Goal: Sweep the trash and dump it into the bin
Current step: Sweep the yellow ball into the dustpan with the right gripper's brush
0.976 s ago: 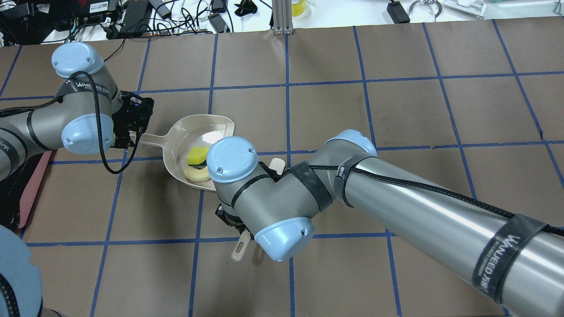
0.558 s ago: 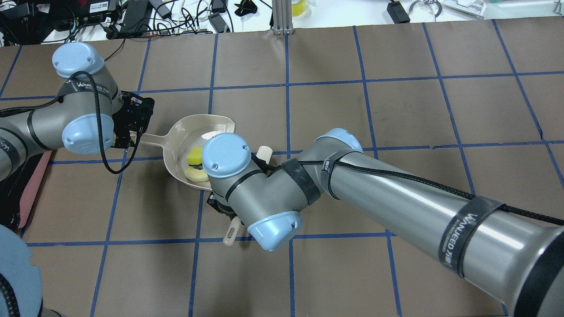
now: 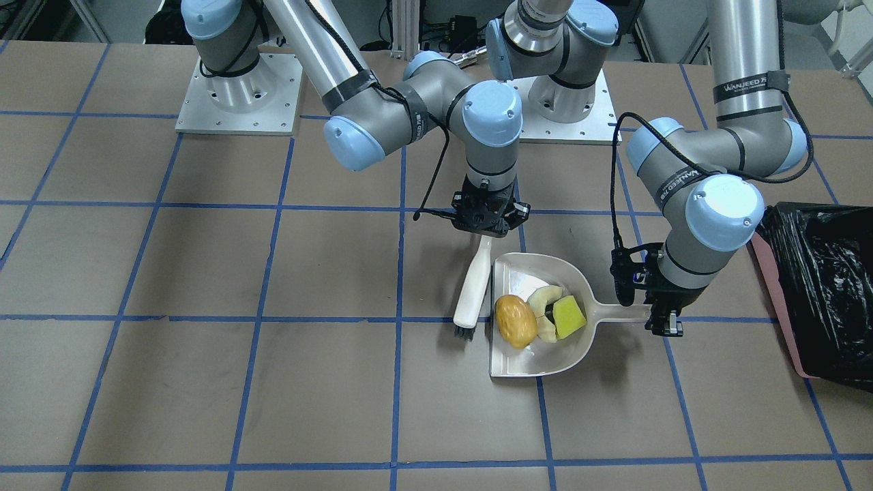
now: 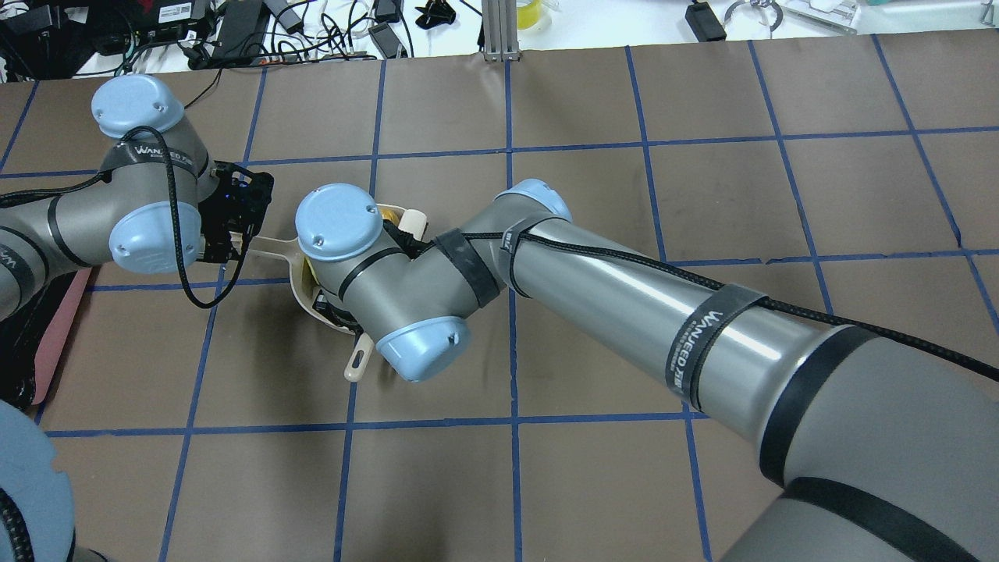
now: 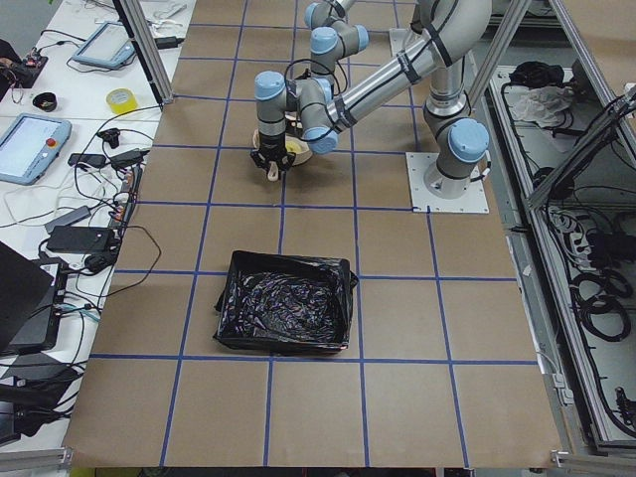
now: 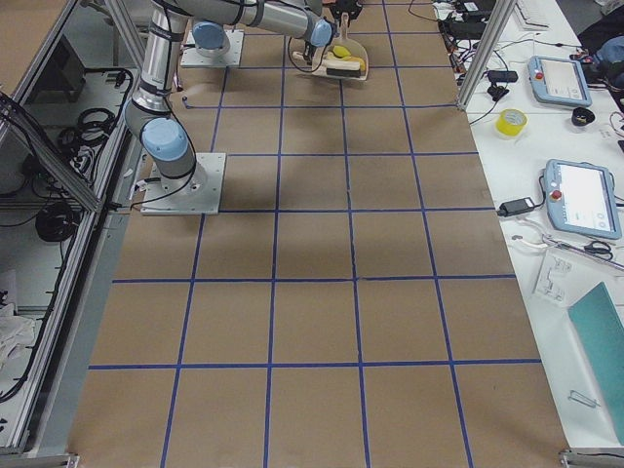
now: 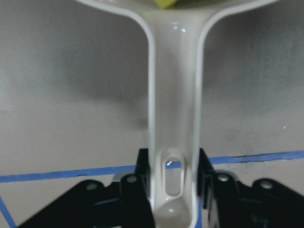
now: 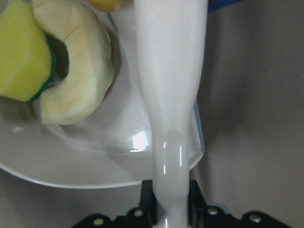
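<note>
Left gripper [image 3: 663, 317] clamps dustpan [image 3: 539, 360]; trash [image 3: 516, 320], mostly hidden overhead, shows from front.

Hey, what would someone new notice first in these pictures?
The beige dustpan mid-table holds an orange lump, a pale wedge and a yellow sponge. The left gripper grips its handle; the right gripper holds a white brush beside it. A black-lined bin sits on the robot's left.

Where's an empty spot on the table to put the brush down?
Bare table lies beside the brush, on the side away from the dustpan, and on the dustpan's side away from the robot. It's crowded at the dustpan: the right hand holds the brush there, the left hand grips the handle, and the bin stands just beyond.
</note>
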Controlling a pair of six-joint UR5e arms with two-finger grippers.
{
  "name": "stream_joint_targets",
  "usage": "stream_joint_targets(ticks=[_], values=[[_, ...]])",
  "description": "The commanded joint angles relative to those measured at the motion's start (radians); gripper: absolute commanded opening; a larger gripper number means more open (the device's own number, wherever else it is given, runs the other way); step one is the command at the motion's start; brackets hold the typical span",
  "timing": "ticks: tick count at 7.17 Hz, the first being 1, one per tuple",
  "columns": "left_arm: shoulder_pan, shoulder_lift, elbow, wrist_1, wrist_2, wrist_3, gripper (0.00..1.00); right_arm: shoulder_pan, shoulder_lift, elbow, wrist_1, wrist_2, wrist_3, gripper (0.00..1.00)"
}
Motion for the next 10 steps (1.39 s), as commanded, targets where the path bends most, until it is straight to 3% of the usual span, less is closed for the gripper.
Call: stream_joint_targets(ticks=[1, 3, 8, 10], values=[[0.0, 0.0, 0.0, 0.0, 0.0, -0.001, 0.0, 0.009, 0.018, -0.03, 0.052, -0.023, 0.004, 0.0], [0.001, 0.0, 0.0, 0.0, -0.002, -0.001, 0.0, 0.009, 0.004, -0.019, 0.08, -0.04, 0.006, 0.0], [0.026, 0.002, 0.014, -0.005, -0.016, 0.014, 0.0, -0.071, -0.175, -0.013, 0.38, -0.097, -0.081, 0.0], [0.165, 0.013, 0.028, -0.035, -0.15, 0.051, 0.0, -0.192, -0.224, -0.007, 0.439, -0.097, -0.228, 0.0]])
